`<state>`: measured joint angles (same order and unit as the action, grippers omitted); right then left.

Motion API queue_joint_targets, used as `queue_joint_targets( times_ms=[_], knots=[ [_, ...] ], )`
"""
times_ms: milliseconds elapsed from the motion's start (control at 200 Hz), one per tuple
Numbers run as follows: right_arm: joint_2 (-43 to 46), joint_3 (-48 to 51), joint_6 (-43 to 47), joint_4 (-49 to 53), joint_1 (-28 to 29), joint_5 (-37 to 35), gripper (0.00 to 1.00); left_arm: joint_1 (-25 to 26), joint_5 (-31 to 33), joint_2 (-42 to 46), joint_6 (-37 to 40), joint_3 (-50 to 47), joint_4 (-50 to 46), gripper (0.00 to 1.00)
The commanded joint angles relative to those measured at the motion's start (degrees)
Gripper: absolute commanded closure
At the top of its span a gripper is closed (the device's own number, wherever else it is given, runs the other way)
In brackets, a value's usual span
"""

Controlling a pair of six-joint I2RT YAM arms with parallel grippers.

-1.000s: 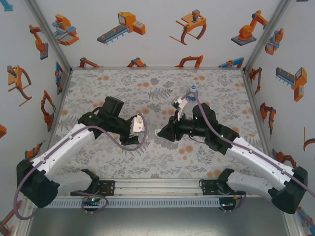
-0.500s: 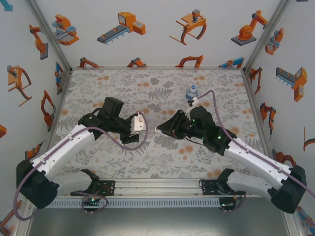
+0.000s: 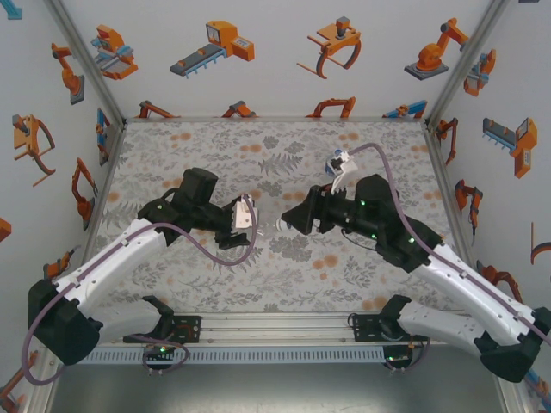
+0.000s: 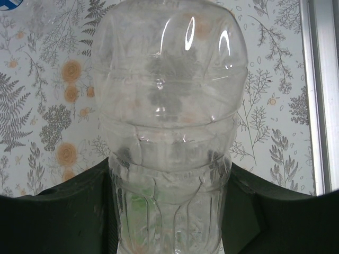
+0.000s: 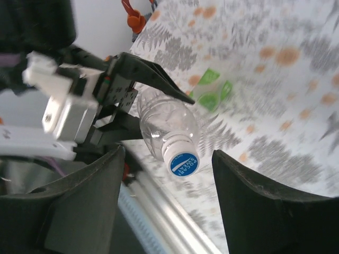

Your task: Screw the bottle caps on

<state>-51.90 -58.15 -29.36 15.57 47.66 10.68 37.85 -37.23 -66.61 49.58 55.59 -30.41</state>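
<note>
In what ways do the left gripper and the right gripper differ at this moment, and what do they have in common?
The left gripper has its jaws shut on the clear bottle; the right gripper has its jaws open. The left gripper grips the bottle's body, while the right gripper flanks the white cap with a gap on each side. Both are black and face each other over the floral table.
</note>
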Motion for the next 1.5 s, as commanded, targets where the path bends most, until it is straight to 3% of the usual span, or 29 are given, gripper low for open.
queue_joint_targets(
  times_ms=[0, 195, 345, 566, 1086, 1327, 1427, 1497],
  knots=[
    [2.43, -0.99, 26.91, -0.26, 0.09, 7.28, 0.40, 0.11, -4.06, 0.84, 0.80, 1.53, -0.02, 1.00],
    [3.07, -1.95, 52.57, 4.62, 0.10, 23.84, 0.42, 0.12, -8.50, -0.05, 2.43, 2.58, -2.24, 1.00],
    [3.54, 0.68, 63.09, 4.95, 0.15, 27.65, 0.43, 0.04, -11.41, -0.71, 3.98, 3.62, -4.48, 1.00],
    [1.16, -0.70, 63.20, 4.47, 0.19, 29.07, 0.52, -0.03, -12.30, -0.55, 5.28, 3.29, -5.24, 1.00],
    [-1.62, -0.26, 62.94, 3.24, 0.19, 27.20, 0.59, -0.03, -12.95, -0.35, 5.44, 3.54, -5.52, 1.00],
    [-1.49, 0.17, 60.91, 2.64, 0.23, 25.69, 0.81, -0.10, -12.11, -0.85, 4.98, 3.79, -5.61, 1.00],
    [-1.58, 0.70, 55.33, 3.29, 0.21, 22.87, 0.89, -0.20, -10.30, -1.29, 3.61, 4.00, -4.83, 1.00],
    [-1.82, 1.17, 48.80, 3.71, 0.23, 20.70, 1.00, -0.28, -8.89, -1.34, 2.98, 3.97, -4.40, 1.00]
  ],
)
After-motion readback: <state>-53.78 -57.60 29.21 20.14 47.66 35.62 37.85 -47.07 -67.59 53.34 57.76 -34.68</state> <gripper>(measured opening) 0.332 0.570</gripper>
